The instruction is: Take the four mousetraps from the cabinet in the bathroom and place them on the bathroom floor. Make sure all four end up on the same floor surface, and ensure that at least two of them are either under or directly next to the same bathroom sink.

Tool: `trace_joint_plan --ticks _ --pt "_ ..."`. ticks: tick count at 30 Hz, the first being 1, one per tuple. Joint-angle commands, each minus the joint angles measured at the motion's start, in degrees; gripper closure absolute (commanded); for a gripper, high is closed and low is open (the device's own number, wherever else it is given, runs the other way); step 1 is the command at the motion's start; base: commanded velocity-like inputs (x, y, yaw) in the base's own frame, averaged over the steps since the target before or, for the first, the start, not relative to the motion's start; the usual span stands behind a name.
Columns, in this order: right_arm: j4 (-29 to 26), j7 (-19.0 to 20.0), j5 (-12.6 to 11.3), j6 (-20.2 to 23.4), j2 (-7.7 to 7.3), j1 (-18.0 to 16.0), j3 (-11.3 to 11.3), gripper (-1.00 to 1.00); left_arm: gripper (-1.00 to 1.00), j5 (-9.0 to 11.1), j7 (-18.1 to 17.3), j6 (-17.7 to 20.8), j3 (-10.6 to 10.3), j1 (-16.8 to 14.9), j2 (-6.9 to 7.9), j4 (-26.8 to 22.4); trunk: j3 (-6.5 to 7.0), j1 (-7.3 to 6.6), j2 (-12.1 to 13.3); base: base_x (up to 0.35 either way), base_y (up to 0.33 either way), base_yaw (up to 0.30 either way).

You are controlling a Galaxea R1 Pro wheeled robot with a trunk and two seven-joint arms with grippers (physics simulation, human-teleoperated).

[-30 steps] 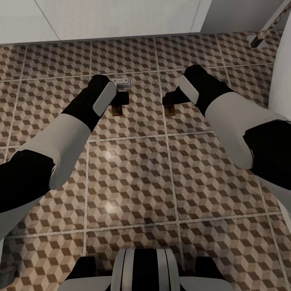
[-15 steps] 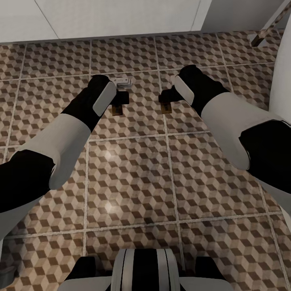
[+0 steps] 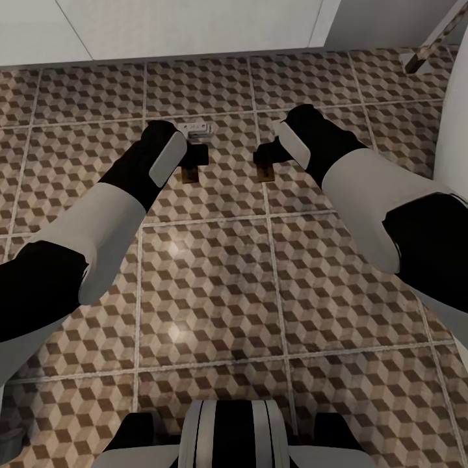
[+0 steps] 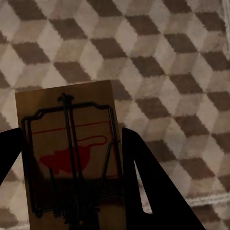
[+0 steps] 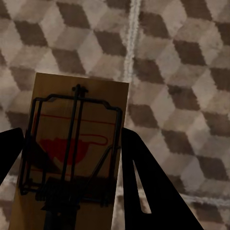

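Note:
Each of my grippers is shut on a mousetrap, held just above the cube-patterned bathroom floor (image 3: pixel 208 286). My left gripper (image 3: pixel 195 156) pinches a tan mousetrap (image 3: pixel 189 173); in the left wrist view that board (image 4: pixel 67 158), with black wire and a red mouse print, sits between the dark fingers (image 4: pixel 153 191). To its right, my right gripper (image 3: pixel 262 155) grips a second mousetrap (image 3: pixel 264 171), seen close up in the right wrist view as a tan board (image 5: pixel 72 148) between the fingers (image 5: pixel 148 191). The cabinet is out of view.
A small pale flat object (image 3: pixel 199 128) lies on the tiles just beyond the left gripper; what it is I cannot tell. White panels (image 3: pixel 182 29) run along the far edge of the floor. A smooth white curved body (image 3: pixel 455 130) rises at the right edge.
My right arm has shifted slightly left with its mousetrap, closing toward the left gripper. The left arm has stayed put.

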Motion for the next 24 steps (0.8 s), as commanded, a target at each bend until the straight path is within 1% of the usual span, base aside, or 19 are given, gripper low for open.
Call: trace_joint_plan --ticks 1,6,11,16,18,19,22,24 --pt "-0.09 -0.56 -0.8 0.17 -0.01 -0.02 0.33 1.0 1.0 0.33 0.4 0.08 -0.3 -0.04 0.04 -0.08 -0.03 0.02 -0.02 0.0 0.0 0.0" --pt "-0.15 -0.53 -0.8 0.16 0.0 -0.03 0.34 1.0 1.0 0.06 -0.11 -0.4 -0.34 -0.04 0.04 -0.07 -0.03 0.15 -0.09 0.0 0.0 0.0" --pt "-0.19 -0.52 -0.75 0.16 -0.09 -0.02 0.4 1.0 1.0 -0.14 -1.05 -2.63 -0.35 -0.04 0.04 -0.03 -0.03 0.2 -0.12 0.0 0.0 0.0" --pt "-0.4 -0.52 -0.72 0.16 -0.06 -0.06 0.55 1.0 1.0 -0.34 -1.24 -3.57 -0.66 -0.04 0.04 -0.02 -0.03 0.28 -0.16 0.0 0.0 0.0" --pt "-0.49 -0.52 -0.72 0.16 0.01 -0.05 0.6 1.0 1.0 -0.88 -1.27 -3.79 -1.07 -0.04 0.04 -0.02 -0.03 0.33 -0.19 0.0 0.0 0.0" --pt "-0.6 -0.52 -0.71 0.16 0.07 -0.07 0.63 1.0 1.0 -1.59 -1.32 -3.95 -1.39 -0.04 0.04 -0.02 -0.03 0.35 -0.2 0.0 0.0 0.0" --pt "-0.74 -0.52 -0.68 0.16 0.13 -0.09 0.8 1.0 1.0 -2.56 -1.37 -4.14 -1.75 -0.04 0.04 0.22 -0.03 0.4 -0.23 0.0 0.0 0.0" --pt "-0.78 -0.52 -0.69 0.16 0.16 -0.09 0.89 1.0 1.0 -2.84 -1.38 -4.19 -1.88 -0.04 0.02 0.57 -0.03 0.4 -0.23 0.0 0.0 0.0"
